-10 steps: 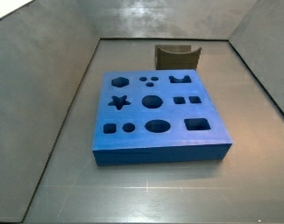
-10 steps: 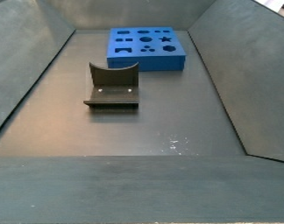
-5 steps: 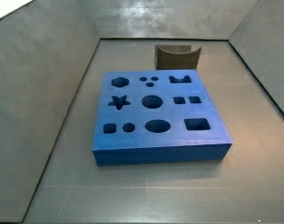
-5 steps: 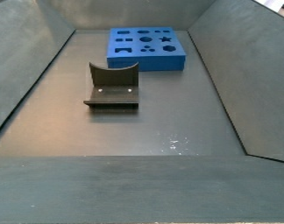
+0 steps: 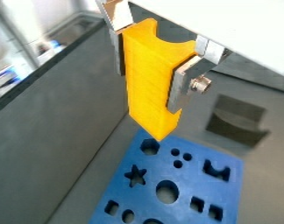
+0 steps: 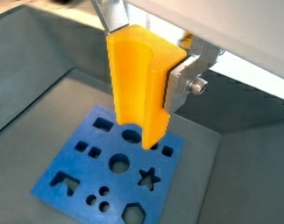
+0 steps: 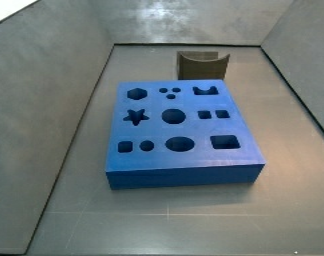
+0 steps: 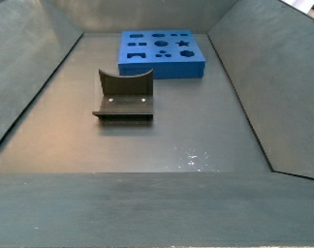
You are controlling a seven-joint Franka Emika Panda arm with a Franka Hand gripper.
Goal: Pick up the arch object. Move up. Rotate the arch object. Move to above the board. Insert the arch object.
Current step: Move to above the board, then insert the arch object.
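Note:
My gripper (image 5: 151,52) is shut on the arch object (image 5: 152,83), a bright yellow block with a curved notch at its held end; it also shows in a wrist view (image 6: 138,83). The silver fingers (image 5: 186,83) clamp its two sides. It hangs high above the board (image 5: 168,184), the thick blue slab with cut-out holes, which also shows in a wrist view (image 6: 103,166). In both side views the board lies on the floor (image 7: 178,135) (image 8: 164,53), and the gripper and arch object are out of view there.
The fixture (image 7: 202,64) (image 8: 123,97), a dark L-shaped bracket on a base plate, stands on the floor beyond the board and shows in a wrist view (image 5: 240,121). Grey sloping walls (image 7: 58,110) enclose the floor.

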